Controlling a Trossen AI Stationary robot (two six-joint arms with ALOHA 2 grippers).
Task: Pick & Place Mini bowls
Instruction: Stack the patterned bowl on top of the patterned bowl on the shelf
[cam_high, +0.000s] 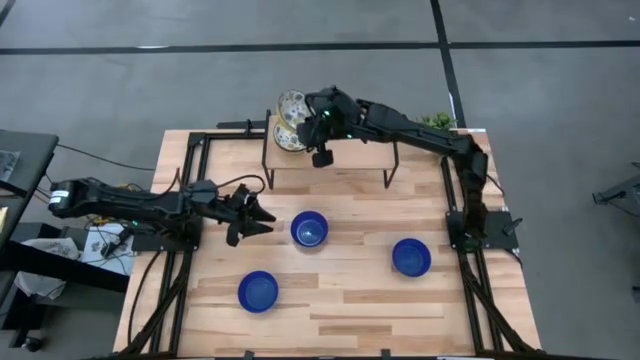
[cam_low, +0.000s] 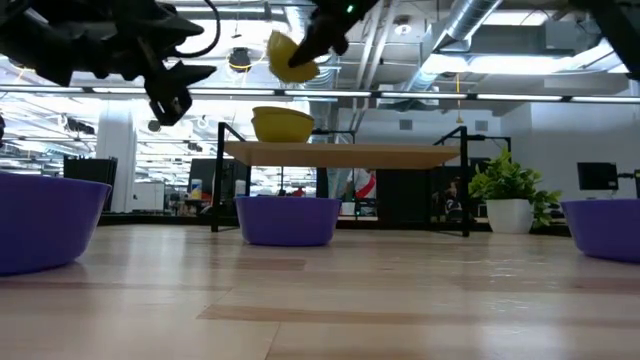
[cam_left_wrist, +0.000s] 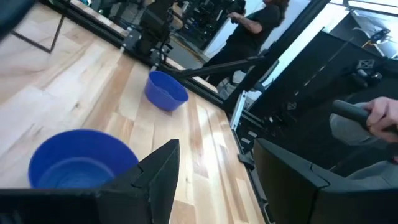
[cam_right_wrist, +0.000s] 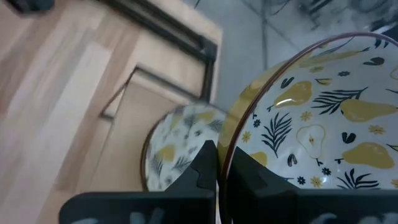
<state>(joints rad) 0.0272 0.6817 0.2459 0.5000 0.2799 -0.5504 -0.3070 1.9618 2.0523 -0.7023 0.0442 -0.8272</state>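
My right gripper pinches a cream, pear-patterned bowl's rim above the wooden shelf; my left gripper hangs open beside a glossy blue bowl.

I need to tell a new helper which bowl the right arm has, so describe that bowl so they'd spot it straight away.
Start at the small raised wooden shelf at the table's far edge. Above its left end, the right gripper is shut on a patterned bowl, held tilted in the air over a matching bowl resting on the shelf. It is the only bowl off a surface; the three blue ones sit on the table.
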